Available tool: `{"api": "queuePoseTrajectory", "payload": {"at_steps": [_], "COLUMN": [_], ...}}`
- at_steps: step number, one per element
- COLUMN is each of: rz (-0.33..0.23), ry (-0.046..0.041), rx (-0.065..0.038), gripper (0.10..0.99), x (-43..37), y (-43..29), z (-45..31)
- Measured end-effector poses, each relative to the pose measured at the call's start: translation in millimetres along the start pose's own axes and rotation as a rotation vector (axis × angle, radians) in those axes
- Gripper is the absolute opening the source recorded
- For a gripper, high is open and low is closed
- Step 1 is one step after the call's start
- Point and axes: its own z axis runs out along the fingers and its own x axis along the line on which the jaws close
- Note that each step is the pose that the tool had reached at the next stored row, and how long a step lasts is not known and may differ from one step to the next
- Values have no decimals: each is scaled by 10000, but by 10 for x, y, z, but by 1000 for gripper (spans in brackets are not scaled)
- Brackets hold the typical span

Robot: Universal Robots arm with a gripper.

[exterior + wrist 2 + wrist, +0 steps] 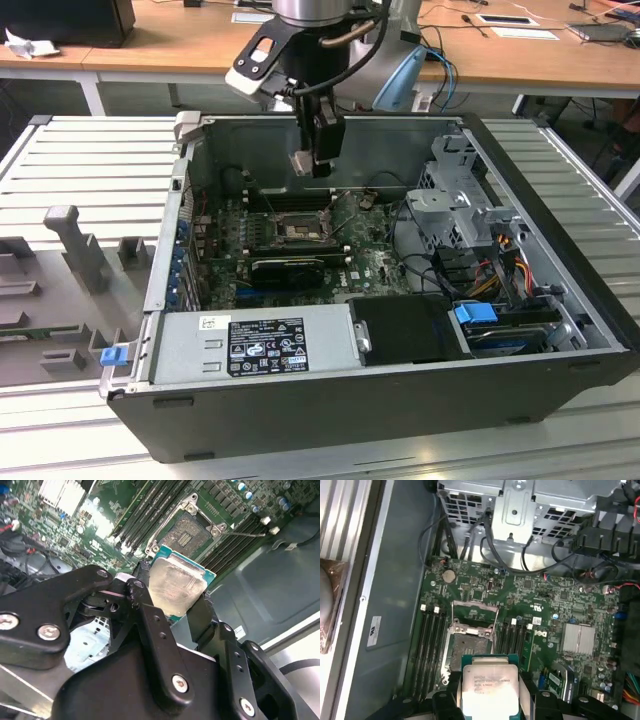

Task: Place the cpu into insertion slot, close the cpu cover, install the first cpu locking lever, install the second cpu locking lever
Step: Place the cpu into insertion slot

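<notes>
Cpu (175, 582), flat silvery square edged green, is clamped by black end effector (172, 594).

Soft, even room light fills the exterior view, yet the case (350, 420) is shadowed inside, beneath my arm (318, 15). In the second wrist view glare whitens the heatsink (60, 497), and the cpu (176, 584) top gleams dully.

Black tool (172, 592) built of jointed links with silver screws (180, 682); above it a grey metal wrist (312, 8), white bracket (252, 68) and looping black cable (372, 35).
</notes>
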Motion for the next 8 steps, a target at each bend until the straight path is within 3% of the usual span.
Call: {"api": "queuePoseTrajectory", "payload": {"at_steps": [3, 8], "rz": [779, 1057], "ry": [-67, -109], "rx": [-17, -24], "gripper": [541, 541], "x": [0, 0], "y": [-1, -19], "z": [13, 82]}}
